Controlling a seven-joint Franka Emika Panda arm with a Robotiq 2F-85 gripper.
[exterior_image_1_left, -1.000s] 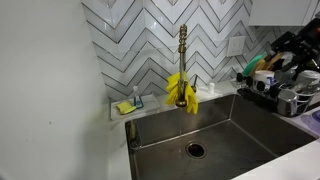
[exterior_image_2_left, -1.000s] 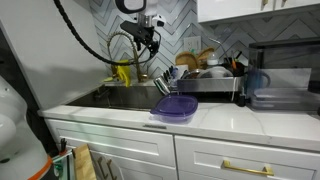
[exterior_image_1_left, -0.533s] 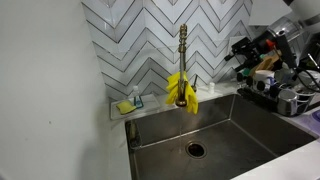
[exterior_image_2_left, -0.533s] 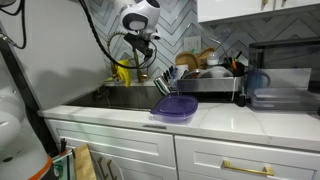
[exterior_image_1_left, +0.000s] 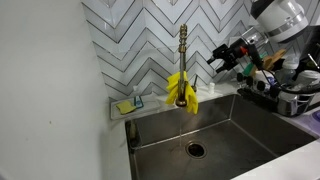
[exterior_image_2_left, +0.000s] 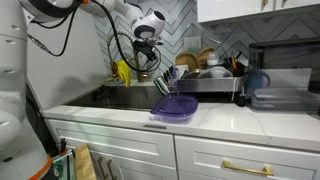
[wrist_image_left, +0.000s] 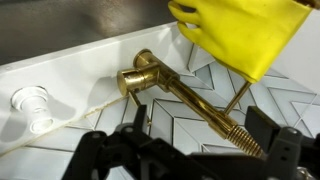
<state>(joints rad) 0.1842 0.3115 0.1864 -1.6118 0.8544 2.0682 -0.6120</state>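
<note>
My gripper (wrist_image_left: 193, 156): jaws wide apart, empty.
Close by: gold tap (wrist_image_left: 178, 92), not touching me.
On the tap: yellow glove (wrist_image_left: 245, 30).

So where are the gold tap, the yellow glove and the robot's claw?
gold tap (exterior_image_1_left: 183, 52): exterior view, on its upright stem.
yellow glove (exterior_image_1_left: 189, 96): exterior view, on its hanging part.
gripper (exterior_image_1_left: 214, 62): exterior view, between its fingertips.

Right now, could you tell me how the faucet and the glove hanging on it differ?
The faucet is shiny brass-gold metal; the glove is matt bright yellow. The faucet stands upright as a slim, rigid stem, while the glove hangs limp and broad, draped over it. Both sit behind the sink, touching each other, and both are yellowish.
</note>
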